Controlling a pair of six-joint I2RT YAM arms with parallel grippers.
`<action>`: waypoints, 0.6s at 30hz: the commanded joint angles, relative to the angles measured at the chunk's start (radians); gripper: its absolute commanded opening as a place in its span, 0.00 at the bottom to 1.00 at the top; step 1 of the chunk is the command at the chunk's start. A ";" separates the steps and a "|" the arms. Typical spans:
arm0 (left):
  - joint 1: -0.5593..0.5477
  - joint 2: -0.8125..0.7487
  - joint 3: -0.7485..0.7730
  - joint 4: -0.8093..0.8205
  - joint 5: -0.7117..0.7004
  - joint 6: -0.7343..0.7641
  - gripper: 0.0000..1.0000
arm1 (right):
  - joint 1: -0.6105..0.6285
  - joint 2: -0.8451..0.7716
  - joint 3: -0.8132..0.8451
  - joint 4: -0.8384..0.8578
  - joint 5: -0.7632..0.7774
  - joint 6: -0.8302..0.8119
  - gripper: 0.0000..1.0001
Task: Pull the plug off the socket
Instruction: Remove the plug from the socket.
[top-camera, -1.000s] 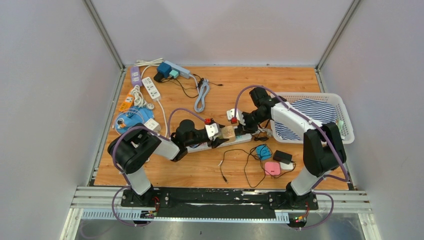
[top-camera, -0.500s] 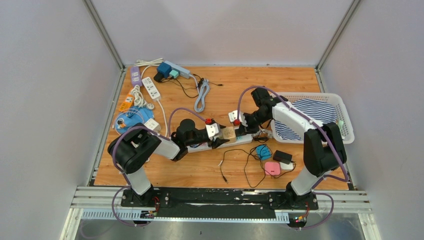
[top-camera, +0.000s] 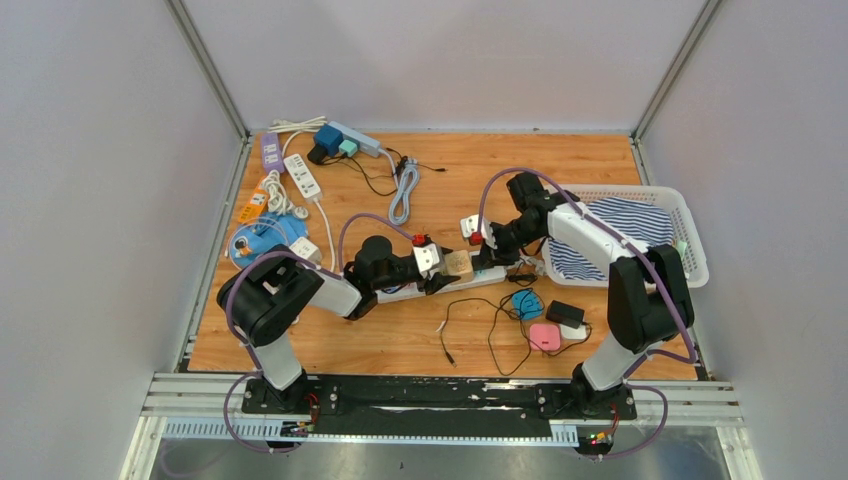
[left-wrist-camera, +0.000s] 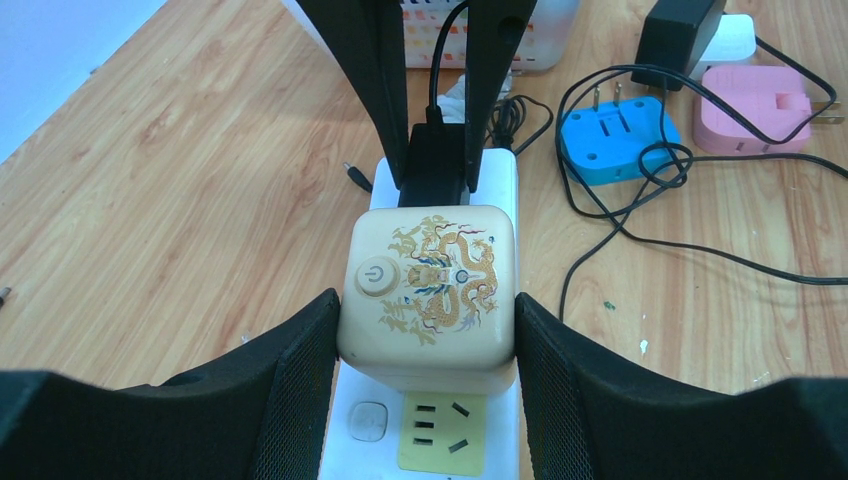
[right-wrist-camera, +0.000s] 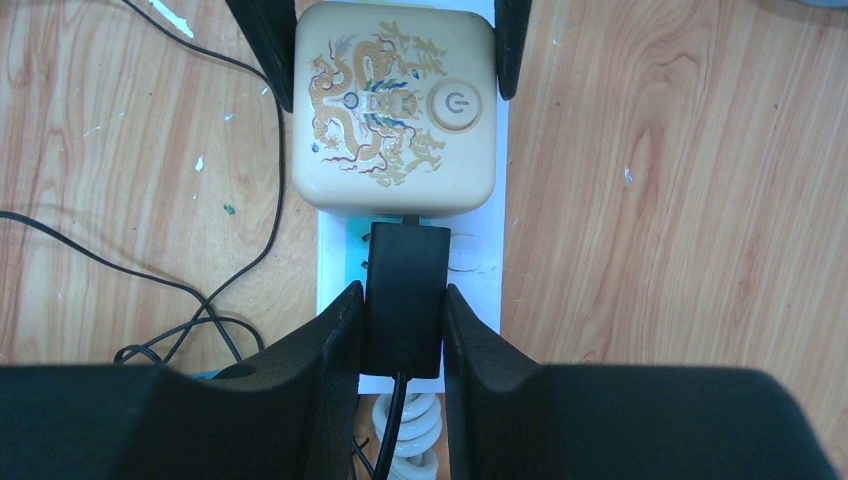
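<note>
A white power strip (top-camera: 400, 293) lies mid-table. Plugged into it is a cream cube adapter (top-camera: 457, 264) with a gold dragon print, and at the cube's side is a black plug (top-camera: 488, 262) with a thin black cord. My left gripper (left-wrist-camera: 428, 318) is shut on the cube (left-wrist-camera: 430, 290), its mesh pads (left-wrist-camera: 300, 370) pressed against both sides. Facing it from the other end, my right gripper (right-wrist-camera: 403, 305) is shut on the black plug (right-wrist-camera: 403, 290), which is held above the strip (right-wrist-camera: 478, 265), its prongs at the cube's side. A white coiled cord (right-wrist-camera: 408, 430) leaves the strip under my right fingers.
A white basket (top-camera: 690, 215) with striped cloth stands at the right. Blue (top-camera: 524, 302), pink (top-camera: 544, 336) and black (top-camera: 565, 313) adapters with loose black wires lie in front of the strip. More power strips (top-camera: 302, 175), a grey cable (top-camera: 404, 190) and a blue disc (top-camera: 262, 240) fill the back left.
My right wrist has edged slightly to the right and back with the black plug still gripped. The left gripper stays clamped on the cube.
</note>
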 joint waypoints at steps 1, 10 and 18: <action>0.036 0.038 0.001 -0.113 -0.173 0.029 0.00 | 0.003 -0.058 -0.006 -0.260 -0.130 -0.123 0.00; 0.036 0.040 0.008 -0.129 -0.172 0.034 0.00 | -0.019 -0.057 -0.014 -0.114 -0.015 0.050 0.00; 0.036 0.039 0.006 -0.129 -0.181 0.032 0.00 | -0.021 -0.045 -0.021 -0.163 -0.085 -0.005 0.00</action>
